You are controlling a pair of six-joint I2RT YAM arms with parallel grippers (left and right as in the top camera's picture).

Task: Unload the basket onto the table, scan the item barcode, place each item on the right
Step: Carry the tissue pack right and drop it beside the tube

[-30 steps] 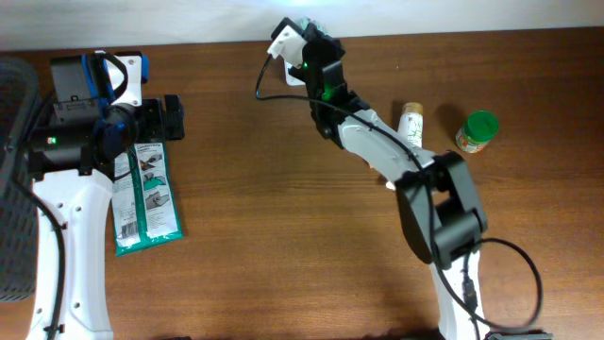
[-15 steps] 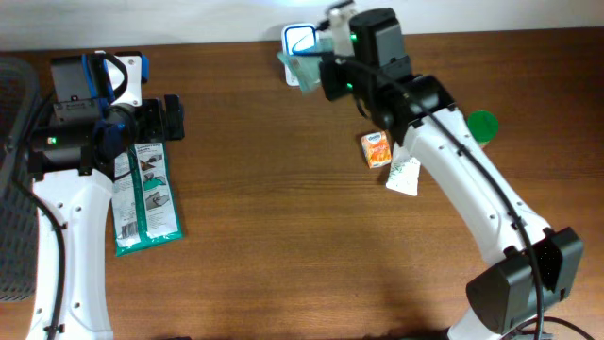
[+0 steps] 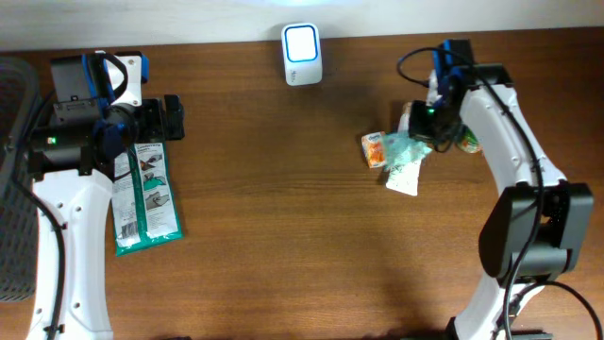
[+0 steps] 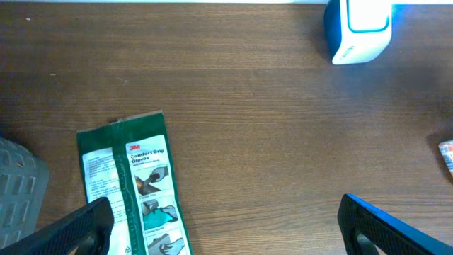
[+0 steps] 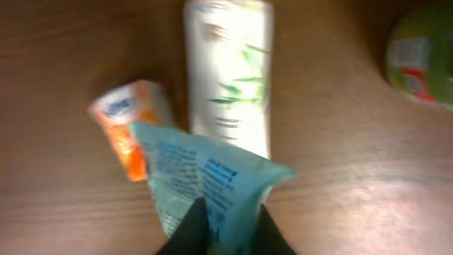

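Two arms are working at opposite ends of the tabletop in your overhead view. The left fingers are hovering over the top end of a green glove packet, near a grey basket at the edge. The right fingers are hanging above a cluster of goods: a teal pouch, an orange carton just beside it, a white tube poking out from under it, and a green-lidded jar half hidden by the arm. The scanner is glowing blue at the far edge, well apart from the pouch. From up here you are not getting how wide either pair of fingers is standing.

Your left wrist view is settling one of them. The left fingers are standing wide apart and holding nothing, with bare wood between them, the glove packet at lower left and the scanner at upper right.

Your right wrist view, somewhat blurred, is settling the other. The right fingers are sitting almost together, pinching the pouch's narrow end. The pouch is fanning out over the carton and the tube's lower end, and the jar is lying apart at upper right.
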